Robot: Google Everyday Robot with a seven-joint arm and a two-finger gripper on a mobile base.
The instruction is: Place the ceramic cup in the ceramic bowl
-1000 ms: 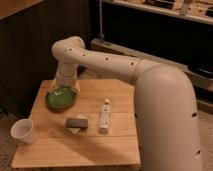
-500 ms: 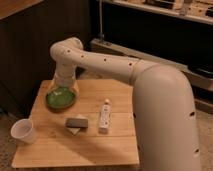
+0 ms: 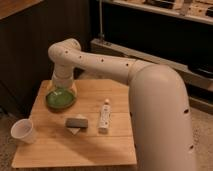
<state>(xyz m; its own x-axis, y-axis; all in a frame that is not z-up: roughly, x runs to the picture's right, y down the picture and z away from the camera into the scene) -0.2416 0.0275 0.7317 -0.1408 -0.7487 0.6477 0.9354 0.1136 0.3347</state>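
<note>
Gripper [image 3: 61, 89] high over ceramic bowl [image 3: 60, 101] at counter [image 3: 100, 145] back-left corner, grip state cannot tell; ceramic cup [image 3: 24, 131] at front-left edge, grey block [image 3: 76, 122] and lying white bottle [image 3: 104, 118] mid-counter.

Pincer [image 3: 61, 93] over the bowl [image 3: 59, 104] — seemingly half-hidden by its wrist [image 3: 62, 77].

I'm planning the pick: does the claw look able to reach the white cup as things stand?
Probably yes: the claw hangs over the green bowl, and the cup stands upright at the table's near edge, nothing over it.
</note>
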